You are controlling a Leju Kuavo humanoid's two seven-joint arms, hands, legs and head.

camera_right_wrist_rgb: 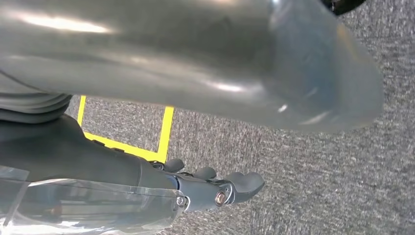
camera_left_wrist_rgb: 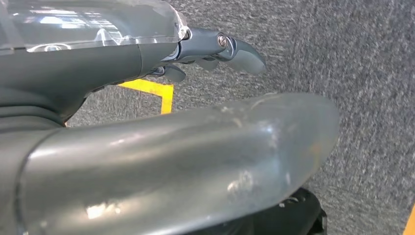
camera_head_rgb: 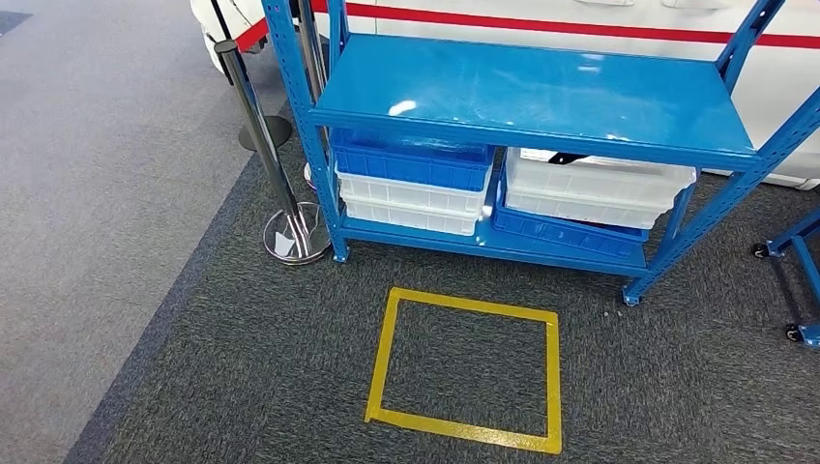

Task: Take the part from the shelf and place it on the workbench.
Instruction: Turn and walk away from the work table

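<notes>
A blue metal shelf (camera_head_rgb: 541, 92) stands ahead of me, its top board bare. On the lower board sit stacked bins: a blue one (camera_head_rgb: 411, 164) over white ones (camera_head_rgb: 411, 198) on the left, a white one (camera_head_rgb: 595, 188) over a blue one (camera_head_rgb: 561, 232) on the right. A small dark object (camera_head_rgb: 566, 157) shows at the right white bin's rim; I cannot tell what it is. My left hand (camera_left_wrist_rgb: 112, 63) hangs over the carpet with its fingers (camera_left_wrist_rgb: 240, 51) stretched out, holding nothing. My right hand (camera_right_wrist_rgb: 98, 161) hangs the same way, fingers (camera_right_wrist_rgb: 244, 183) extended and empty.
A yellow tape square (camera_head_rgb: 471, 305) marks the dark carpet in front of the shelf. A chrome stanchion (camera_head_rgb: 266, 135) with a round base (camera_head_rgb: 295, 235) stands by the shelf's left post. A blue wheeled frame (camera_head_rgb: 798, 261) is at the right edge. A white body with a red stripe (camera_head_rgb: 580, 24) stands behind.
</notes>
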